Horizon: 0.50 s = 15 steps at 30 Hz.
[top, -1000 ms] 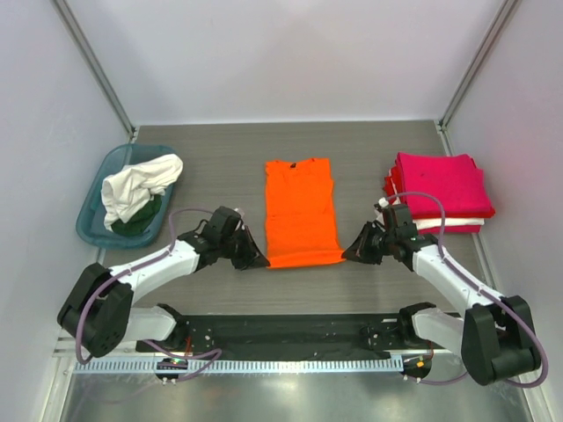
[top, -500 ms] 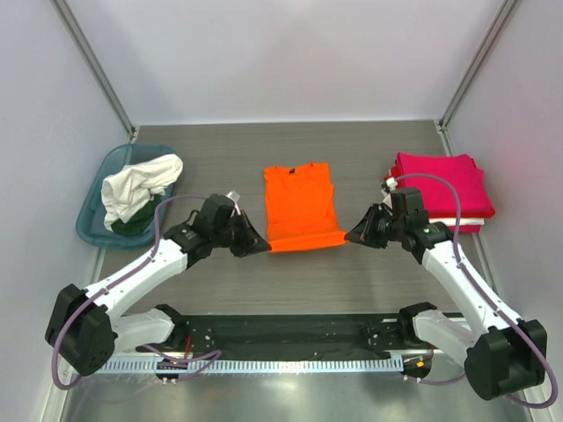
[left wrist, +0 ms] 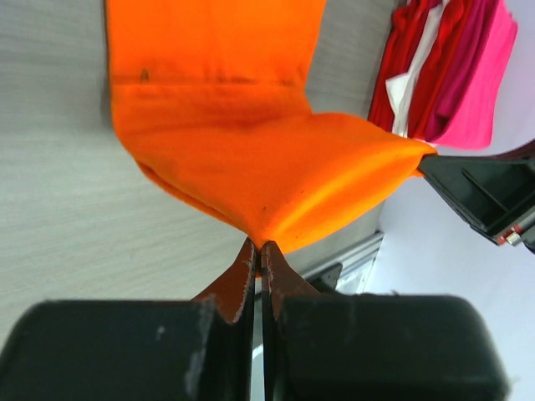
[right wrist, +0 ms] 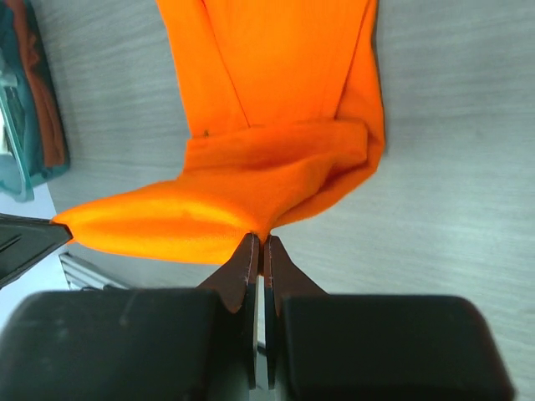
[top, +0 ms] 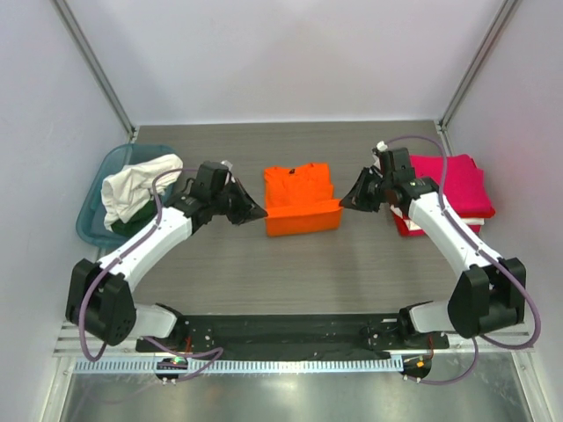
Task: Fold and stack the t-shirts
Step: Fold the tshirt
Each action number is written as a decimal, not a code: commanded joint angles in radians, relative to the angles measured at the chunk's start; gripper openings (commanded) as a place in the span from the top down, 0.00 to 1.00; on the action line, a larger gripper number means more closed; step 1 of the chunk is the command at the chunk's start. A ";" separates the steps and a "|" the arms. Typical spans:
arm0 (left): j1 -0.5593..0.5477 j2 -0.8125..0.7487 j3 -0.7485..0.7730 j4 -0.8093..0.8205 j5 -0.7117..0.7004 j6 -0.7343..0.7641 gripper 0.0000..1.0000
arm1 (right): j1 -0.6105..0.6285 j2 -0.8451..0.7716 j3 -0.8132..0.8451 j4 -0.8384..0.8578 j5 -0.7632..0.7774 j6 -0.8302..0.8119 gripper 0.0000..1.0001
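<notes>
Bright orange soft cloth t-shirt [top: 301, 200] lies mid-table on the grey wood-grain tabletop [top: 290, 272]. Its fabric is smooth and matte, and its long axis runs from the arm bases toward the far wall, with the neck opening at the far end. The near hem is raised off the table and doubled over the body, stretched into a taut band with a shallow sag between its two corners. The left gripper [top: 258, 212] has its jaws pressed together on the left hem corner, pinching cloth. The right gripper [top: 346, 202] has its jaws likewise closed on the right hem corner. The teal plastic tub [top: 95, 211] at left, rectangular with rounded corners, holds a crumpled white shirt [top: 141, 180] lying over dark green cloth [top: 132, 224]. At right sits a squared stack of folded magenta-red shirts [top: 453, 180], with white layers showing at its edge.
</notes>
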 commanded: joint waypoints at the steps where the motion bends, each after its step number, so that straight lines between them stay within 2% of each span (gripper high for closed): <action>1: 0.045 0.055 0.089 -0.009 0.039 0.047 1.00 | -0.018 0.052 0.108 0.007 0.051 -0.034 0.99; 15: 0.145 0.383 0.360 0.015 0.139 0.078 1.00 | -0.058 0.378 0.399 0.014 0.029 -0.057 0.99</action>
